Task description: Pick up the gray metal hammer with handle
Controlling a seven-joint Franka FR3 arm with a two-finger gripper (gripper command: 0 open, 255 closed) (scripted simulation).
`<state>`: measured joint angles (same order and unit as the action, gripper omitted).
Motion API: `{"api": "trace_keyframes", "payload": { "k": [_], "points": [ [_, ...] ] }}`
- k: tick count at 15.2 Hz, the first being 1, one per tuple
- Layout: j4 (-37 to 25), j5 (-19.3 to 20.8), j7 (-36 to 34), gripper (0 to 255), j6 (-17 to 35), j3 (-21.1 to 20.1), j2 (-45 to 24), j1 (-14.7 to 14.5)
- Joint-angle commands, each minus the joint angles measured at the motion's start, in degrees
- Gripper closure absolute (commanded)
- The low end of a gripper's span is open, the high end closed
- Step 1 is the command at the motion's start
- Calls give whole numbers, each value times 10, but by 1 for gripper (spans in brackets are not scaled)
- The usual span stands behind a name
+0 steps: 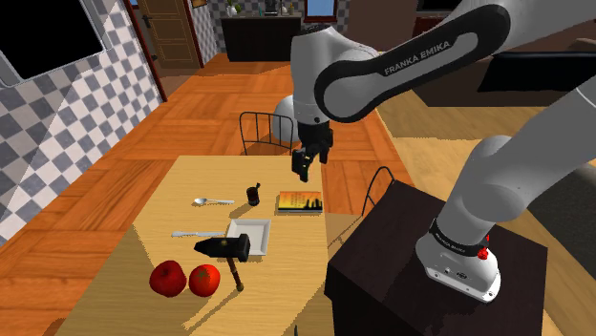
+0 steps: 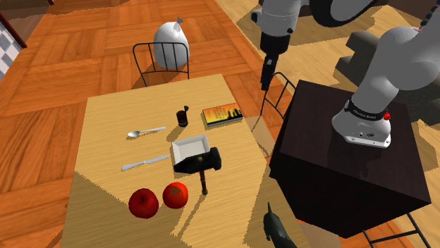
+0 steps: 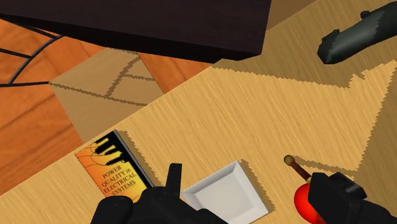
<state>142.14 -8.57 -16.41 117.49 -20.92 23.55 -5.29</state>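
Note:
The hammer (image 1: 226,248) stands upright on the wooden table (image 1: 170,191), its dark blocky head (image 2: 198,163) up in the air, partly hiding a white square dish (image 2: 190,148) and its thin brown handle (image 2: 204,184) pointing down to the table. My gripper (image 1: 304,168) hangs open in the air well above the table, over the book (image 1: 299,202) and apart from the hammer. In the wrist view the fingers (image 3: 172,181) stand wide apart, with the dish (image 3: 226,194) to their right and the hammer's head farther right.
A red apple and a tomato sit next to the handle. A knife (image 1: 196,234), a spoon (image 1: 212,201) and a small dark cup (image 1: 254,194) lie beyond. A wire chair with a white bag (image 2: 171,44) stands behind the table. The dark stand (image 2: 331,162) borders the table.

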Motion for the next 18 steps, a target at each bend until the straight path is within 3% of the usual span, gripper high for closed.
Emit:
{"api": "trace_keyframes", "payload": {
  "k": [1,6,11,18],
  "points": [
    [-6,3,-20,0,38,-21,-40,-3],
    [-42,38,-75,0,113,-66,-146,-4],
    [-97,112,-151,0,170,-94,-263,-13],
    [-205,236,-256,0,209,-79,-428,-72]
  ]
}}
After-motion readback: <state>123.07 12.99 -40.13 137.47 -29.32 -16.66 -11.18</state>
